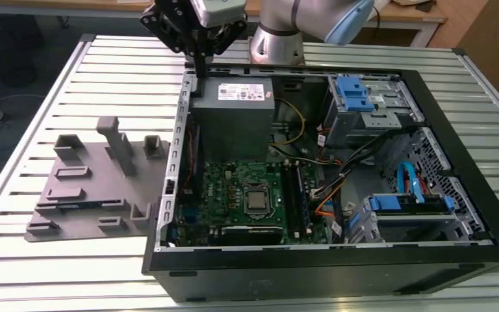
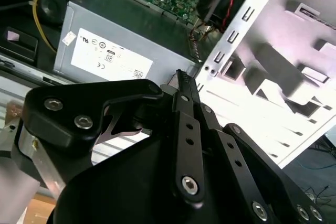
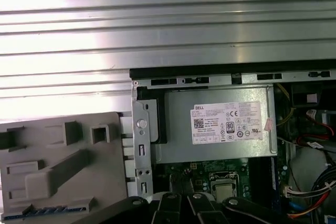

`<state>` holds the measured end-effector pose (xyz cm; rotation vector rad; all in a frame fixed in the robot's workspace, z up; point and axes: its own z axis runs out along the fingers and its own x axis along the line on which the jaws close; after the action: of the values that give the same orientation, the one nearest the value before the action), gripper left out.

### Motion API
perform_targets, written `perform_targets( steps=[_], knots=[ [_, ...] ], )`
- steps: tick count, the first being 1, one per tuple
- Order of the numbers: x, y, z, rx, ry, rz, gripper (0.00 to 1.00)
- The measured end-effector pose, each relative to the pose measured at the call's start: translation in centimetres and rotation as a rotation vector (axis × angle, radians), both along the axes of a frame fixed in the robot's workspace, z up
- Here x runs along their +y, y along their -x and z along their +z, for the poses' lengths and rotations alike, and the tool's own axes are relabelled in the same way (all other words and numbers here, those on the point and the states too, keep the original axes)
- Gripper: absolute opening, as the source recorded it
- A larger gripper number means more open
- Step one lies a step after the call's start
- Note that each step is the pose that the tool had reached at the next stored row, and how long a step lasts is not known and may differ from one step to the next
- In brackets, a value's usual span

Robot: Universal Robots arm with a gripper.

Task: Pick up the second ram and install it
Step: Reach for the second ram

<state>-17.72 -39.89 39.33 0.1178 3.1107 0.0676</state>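
Second ram [image 3: 47, 211] in grey holder [image 3: 63, 182], seen in first wrist view, claw [image 2: 179, 74] pressed together in second wrist view

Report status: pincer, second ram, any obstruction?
Pincer shut, nothing seen held, by power supply. Second ram apparently lying in gray fixture, untouched. Nothing seen in the way.

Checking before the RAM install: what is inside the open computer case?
A grey power supply, the green motherboard with its processor socket, blue drive brackets and cables. Whatever lies beneath the power supply is hidden.
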Motion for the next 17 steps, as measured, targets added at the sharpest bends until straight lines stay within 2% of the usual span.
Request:
perform_targets(
  steps=[17],
  knots=[
    [0.0, 3.2, -0.05, 0.0, 0.0, 0.0, 0.07]
  ],
)
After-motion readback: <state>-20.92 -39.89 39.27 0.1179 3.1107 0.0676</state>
